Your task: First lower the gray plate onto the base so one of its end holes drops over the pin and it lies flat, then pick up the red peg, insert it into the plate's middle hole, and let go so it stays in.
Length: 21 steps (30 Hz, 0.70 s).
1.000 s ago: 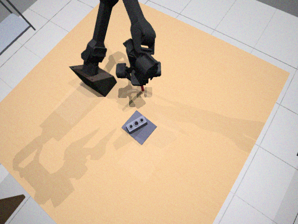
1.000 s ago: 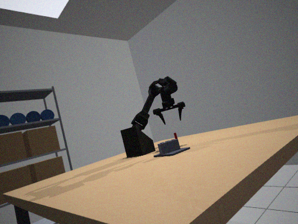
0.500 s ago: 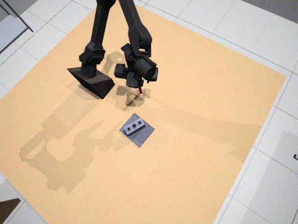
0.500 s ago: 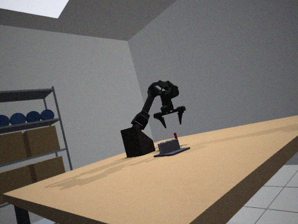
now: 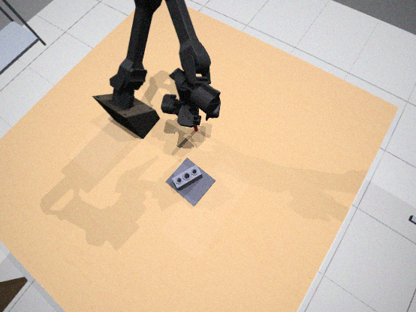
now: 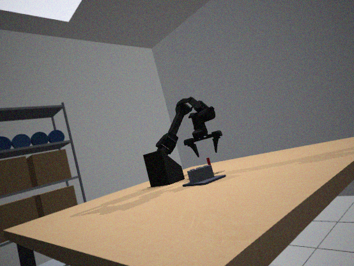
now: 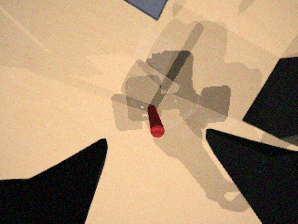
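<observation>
The red peg (image 7: 155, 123) stands upright on the desk (image 5: 263, 150), below and between the fingers, which are spread fully wide and grip nothing. In the top view the gray plate (image 5: 186, 177) lies on its base (image 5: 199, 191) at 6 o'clock from the peg, well apart.

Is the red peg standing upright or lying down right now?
Upright. The red peg stands on end on the table beyond the gray plate; the wrist view looks down on its round top, with the open gripper above.

walls: plain gray | floor: white tiles (image 5: 375, 45) | shelf (image 6: 38, 150): metal, brown boxes (image 6: 48, 166), blue balls (image 6: 38, 138) | table (image 6: 192, 217): tan wood
</observation>
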Motion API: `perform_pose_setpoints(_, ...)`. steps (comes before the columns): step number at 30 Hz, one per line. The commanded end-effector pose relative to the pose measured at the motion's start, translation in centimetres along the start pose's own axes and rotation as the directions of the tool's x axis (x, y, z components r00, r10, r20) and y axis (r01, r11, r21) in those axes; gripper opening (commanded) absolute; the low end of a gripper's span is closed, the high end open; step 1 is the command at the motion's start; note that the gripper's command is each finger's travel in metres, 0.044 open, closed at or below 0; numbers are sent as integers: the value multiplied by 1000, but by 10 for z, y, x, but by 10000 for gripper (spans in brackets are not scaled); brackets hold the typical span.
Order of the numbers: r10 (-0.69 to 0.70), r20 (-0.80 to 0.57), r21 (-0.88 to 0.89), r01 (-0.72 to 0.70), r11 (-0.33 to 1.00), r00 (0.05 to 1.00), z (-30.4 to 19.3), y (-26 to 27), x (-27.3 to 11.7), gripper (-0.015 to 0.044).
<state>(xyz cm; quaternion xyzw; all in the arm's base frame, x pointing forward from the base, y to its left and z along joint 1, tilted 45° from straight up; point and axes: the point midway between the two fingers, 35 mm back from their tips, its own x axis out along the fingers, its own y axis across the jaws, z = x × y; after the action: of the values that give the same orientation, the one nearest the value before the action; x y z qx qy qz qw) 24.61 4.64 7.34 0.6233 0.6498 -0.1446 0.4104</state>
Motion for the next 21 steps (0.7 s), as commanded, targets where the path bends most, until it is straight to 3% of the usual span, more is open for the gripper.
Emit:
perform_pose_setpoints(1, -4, -8, 9, 4, 1000, 1000, 0, -2, 9, 440)
perform_pose_setpoints(21, -3, -9, 9, 3, 1000, 1000, 0, -2, 41, 440)
